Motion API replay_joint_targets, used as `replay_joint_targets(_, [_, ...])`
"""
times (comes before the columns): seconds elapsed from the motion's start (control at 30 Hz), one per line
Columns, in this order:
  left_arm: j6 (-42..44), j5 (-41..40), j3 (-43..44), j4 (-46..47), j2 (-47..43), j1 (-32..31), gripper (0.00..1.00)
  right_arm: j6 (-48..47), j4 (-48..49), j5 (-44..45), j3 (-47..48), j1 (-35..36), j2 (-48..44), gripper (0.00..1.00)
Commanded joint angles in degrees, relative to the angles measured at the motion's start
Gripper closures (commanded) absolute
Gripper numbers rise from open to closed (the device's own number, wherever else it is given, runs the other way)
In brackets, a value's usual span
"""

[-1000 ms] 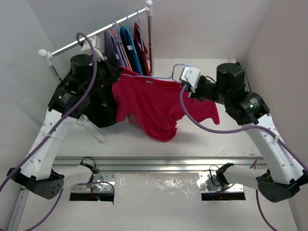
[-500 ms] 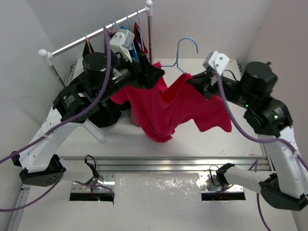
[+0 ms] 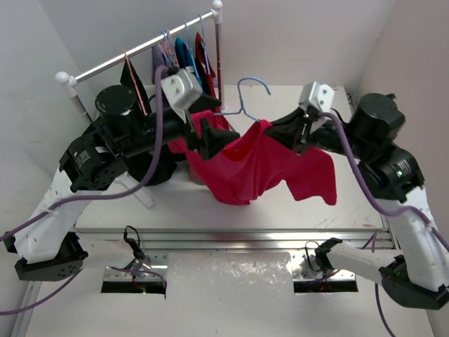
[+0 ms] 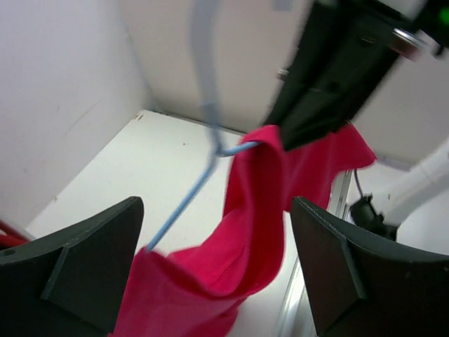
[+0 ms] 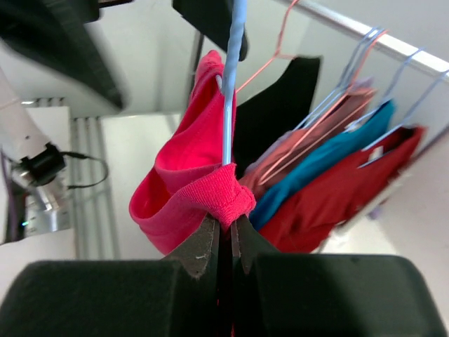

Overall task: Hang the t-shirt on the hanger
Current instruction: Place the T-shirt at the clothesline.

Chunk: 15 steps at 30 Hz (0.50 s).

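Top view shows the t-shirt [image 3: 238,165] up in the air over the desk [image 3: 168,200], between the two arms. The right end effector [image 3: 275,126] is pinched tight on a fold of the t-shirt, and the hanger [image 3: 242,98] wire runs up right by that fold. The hanger stands with its hook on top, and its lower end goes into the t-shirt. The left end effector [image 4: 214,210] is wide, with the t-shirt low between its fingers [image 4: 84,260]. Other shirts [image 5: 330,189] hang on a rail [image 3: 140,50] behind.
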Motion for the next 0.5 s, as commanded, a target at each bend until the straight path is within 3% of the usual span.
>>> replay_joint_targets(0.0, [11.4,7.5,-4.6,6.8,-4.0,-0.5,0.17,2.3,3.8,-4.7,1.4,-0.1,1.9,1.00])
replay_joint_targets(0.2, [16.4,4.6,-2.8,6.1,-4.0,-0.5,0.21,3.9,4.5,-7.5,0.0,-0.1,1.8,1.00])
replay_joint_targets(0.23, [17.0,3.1,-2.1,5.7,-3.3,-0.4,0.25,4.5,5.0,-9.6,0.0,-0.1,1.7,1.00])
replay_joint_targets(0.27, [17.5,2.5,-1.4,4.9,-1.9,-0.5,0.38,4.6,5.1,-12.0,0.0,-0.1,1.6,1.00])
replay_joint_targets(0.3, [17.5,2.3,-0.7,4.2,-1.1,-0.5,0.39,5.0,5.4,-12.5,-0.1,-0.1,1.5,1.00])
replay_joint_targets(0.47, [17.0,0.9,-2.8,5.0,0.9,-0.5,0.32,5.7,6.5,-14.4,-0.7,-0.1,0.4,1.00])
